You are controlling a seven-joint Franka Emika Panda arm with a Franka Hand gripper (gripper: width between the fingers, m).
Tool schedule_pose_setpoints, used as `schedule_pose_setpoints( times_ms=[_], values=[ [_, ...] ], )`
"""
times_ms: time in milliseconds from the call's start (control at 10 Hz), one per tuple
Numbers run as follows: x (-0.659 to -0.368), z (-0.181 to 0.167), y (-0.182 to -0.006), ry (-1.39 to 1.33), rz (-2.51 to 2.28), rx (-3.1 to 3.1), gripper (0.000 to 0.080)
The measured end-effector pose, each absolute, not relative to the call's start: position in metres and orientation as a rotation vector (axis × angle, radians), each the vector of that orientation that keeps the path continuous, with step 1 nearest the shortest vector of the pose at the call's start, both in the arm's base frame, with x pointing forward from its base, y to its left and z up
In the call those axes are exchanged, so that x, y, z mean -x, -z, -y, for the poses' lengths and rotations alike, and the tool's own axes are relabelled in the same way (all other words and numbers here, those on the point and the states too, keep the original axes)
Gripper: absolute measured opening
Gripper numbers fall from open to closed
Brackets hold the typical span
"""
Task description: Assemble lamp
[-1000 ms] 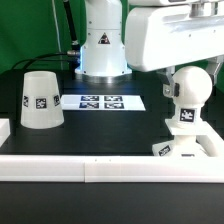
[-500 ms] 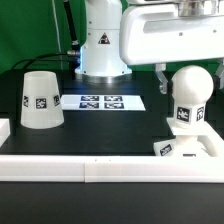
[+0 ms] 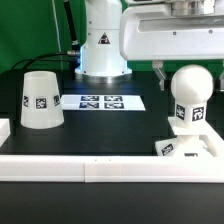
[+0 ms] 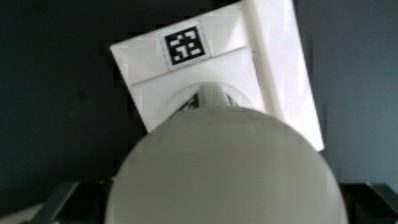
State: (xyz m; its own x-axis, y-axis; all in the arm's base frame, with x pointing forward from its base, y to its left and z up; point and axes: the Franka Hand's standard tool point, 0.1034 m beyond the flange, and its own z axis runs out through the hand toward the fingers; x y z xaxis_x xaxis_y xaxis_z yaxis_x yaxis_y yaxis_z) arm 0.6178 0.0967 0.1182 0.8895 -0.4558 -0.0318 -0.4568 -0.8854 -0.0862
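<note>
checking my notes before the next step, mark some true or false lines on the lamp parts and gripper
The shade sits on the bulb: false. It stands apart on the table, at the exterior view's left.
The bulb stands on the base: true.
The gripper is shut on the bulb: false. It is open, above the bulb.
In the exterior view the marker board lies between shade and bulb: true.

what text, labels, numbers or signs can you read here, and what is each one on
No words, brands or numbers can be read.
Triangle sticker on the robot pedestal: a sign only, its inside too small to read.
Black-and-white square tags on the shade, bulb, base and marker board: coded patterns, not text.
</note>
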Motion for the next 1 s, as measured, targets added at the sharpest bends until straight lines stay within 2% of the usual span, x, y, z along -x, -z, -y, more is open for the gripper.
schedule_pose_setpoints(
  times_ms=[500,1000],
  values=[
    [-0.6137,-0.1031,-0.1162,-0.086,-1.338,2.722,0.0579],
    [-0.6142,-0.0980,-0.1164,-0.130,-1.611,2.544,0.0579]
  ],
)
